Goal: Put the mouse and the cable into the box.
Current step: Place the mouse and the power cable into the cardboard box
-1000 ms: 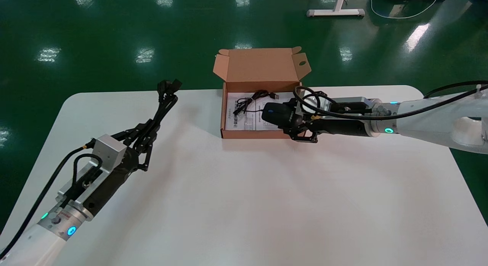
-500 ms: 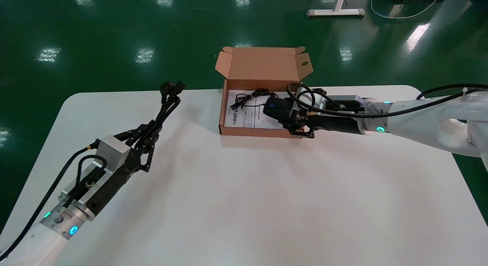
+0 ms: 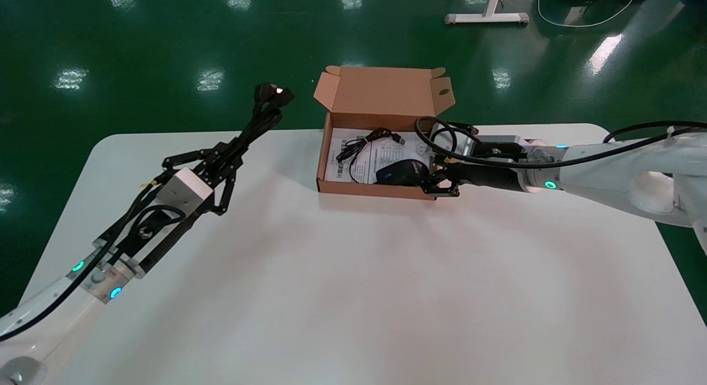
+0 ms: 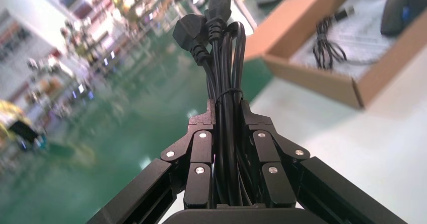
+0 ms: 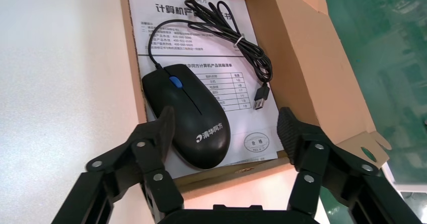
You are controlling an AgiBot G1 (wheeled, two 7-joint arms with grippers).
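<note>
**Mouse in the box, power cable held over the bench**

The mouse [image 5: 189,113] lies flat on a printed sheet [image 5: 201,12] inside the open cardboard box [image 3: 370,189], close to the box's near wall. Its thin cord [image 5: 236,32] is tied in a loose coil on the same sheet, toward the box's far wall. The box stands at the middle of the bench's [image 3: 353,291] far edge with its lid raised.

The right gripper [image 3: 436,180] reaches in from the right, at the box's near right corner. Its jaws are spread wide on either side of the mouse's rear end and grasp nothing. Whether a finger touches the mouse cannot be told.

The left gripper [image 4: 226,108] is above the far left part of the bench, clenched around a bundled black power cable [image 3: 251,132]. The cable's plugs point up and away, past the far edge, to the left of the box and apart from it.
</note>
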